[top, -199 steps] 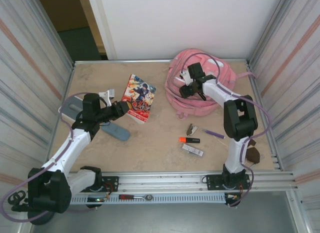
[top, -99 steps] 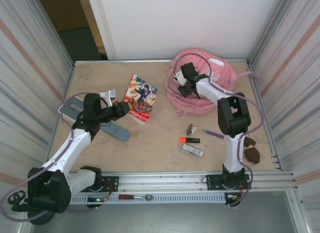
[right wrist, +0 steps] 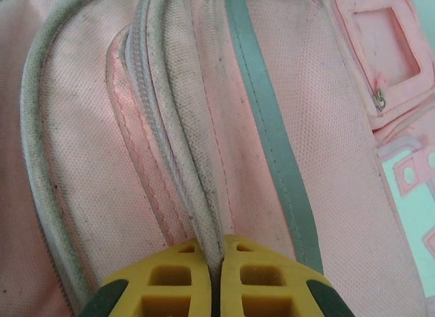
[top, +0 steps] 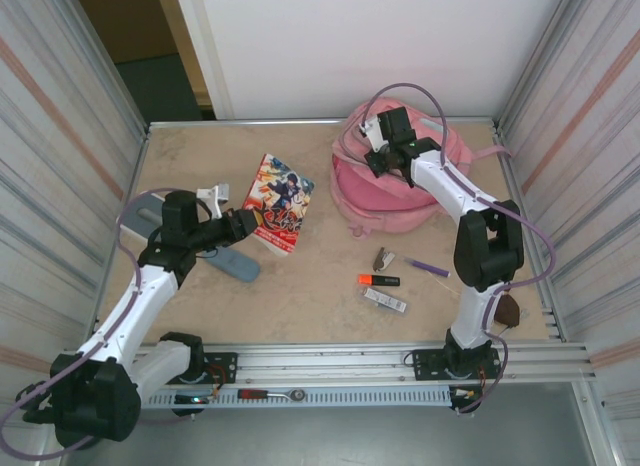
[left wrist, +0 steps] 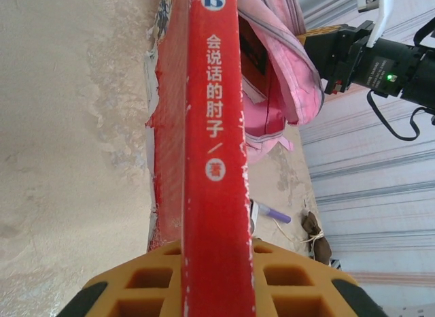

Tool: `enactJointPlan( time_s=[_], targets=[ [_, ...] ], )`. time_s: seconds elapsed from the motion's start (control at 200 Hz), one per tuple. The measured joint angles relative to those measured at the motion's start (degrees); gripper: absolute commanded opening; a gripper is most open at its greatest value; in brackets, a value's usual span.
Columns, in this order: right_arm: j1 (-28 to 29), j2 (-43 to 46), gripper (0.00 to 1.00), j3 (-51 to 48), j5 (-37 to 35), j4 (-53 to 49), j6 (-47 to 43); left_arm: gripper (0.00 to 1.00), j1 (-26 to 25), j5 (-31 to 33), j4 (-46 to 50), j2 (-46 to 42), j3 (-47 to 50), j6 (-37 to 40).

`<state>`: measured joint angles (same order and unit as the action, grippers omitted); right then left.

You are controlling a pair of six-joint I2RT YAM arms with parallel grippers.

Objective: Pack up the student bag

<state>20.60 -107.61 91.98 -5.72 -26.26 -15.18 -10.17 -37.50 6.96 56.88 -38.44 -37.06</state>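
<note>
The student bag (top: 400, 191), a big pink backpack, lies at the back right of the table. My right gripper (top: 376, 162) is over its top left part, shut on a raised ridge of pink fabric beside a zipper (right wrist: 173, 147); in the right wrist view the yellow fingers (right wrist: 170, 279) of that gripper (right wrist: 216, 262) pinch the ridge. My left gripper (top: 250, 225) is shut on a red book (top: 279, 200) with a comic cover, left of the bag. The left wrist view looks along the book's red spine (left wrist: 214, 160), held between the jaws of the gripper (left wrist: 216, 262), with the bag (left wrist: 285, 72) beyond.
Small items lie in front of the bag: an orange highlighter (top: 378, 280), a purple pen (top: 428, 268), a white and black bar (top: 385, 301) and a small clip (top: 383, 258). A blue-grey case (top: 233, 265) lies under my left arm. Striped curtains close both sides.
The right gripper has shut on the bag's fabric ridge and moved toward the back wall, pulling it up. The left arm has shifted slightly with the book.
</note>
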Motion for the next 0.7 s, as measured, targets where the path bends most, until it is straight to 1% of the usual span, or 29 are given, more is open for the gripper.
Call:
enactJointPlan(
  time_s=[0.15, 0.321, 0.426, 0.561, 0.701],
  targets=[
    [-0.50, 0.00, 0.00, 0.61, 2.93, -1.75, 1.64, 0.00, 0.00, -0.66, -1.03, 0.33, 1.31, -0.70],
    [-2.64, 0.28, 0.00, 3.15, 8.26, -4.17, 4.68, 0.00, -0.61, -3.54, -5.99, 1.79, 3.65, -5.40],
    [-4.50, 0.66, 0.00, 4.57, 12.20, -5.11, 7.13, 0.00, -2.86, -4.98, -10.36, 3.30, 3.87, -9.33],
    [-6.75, 0.72, 0.00, 6.03, 16.79, -5.90, 9.92, 0.00, -6.40, -6.05, -15.23, 5.31, 3.85, -12.39],
    [-8.07, 0.72, 0.00, 6.51, 20.48, -6.45, 12.02, 0.00, -8.79, -7.28, -19.54, 9.55, 2.95, -15.74]
  ],
)
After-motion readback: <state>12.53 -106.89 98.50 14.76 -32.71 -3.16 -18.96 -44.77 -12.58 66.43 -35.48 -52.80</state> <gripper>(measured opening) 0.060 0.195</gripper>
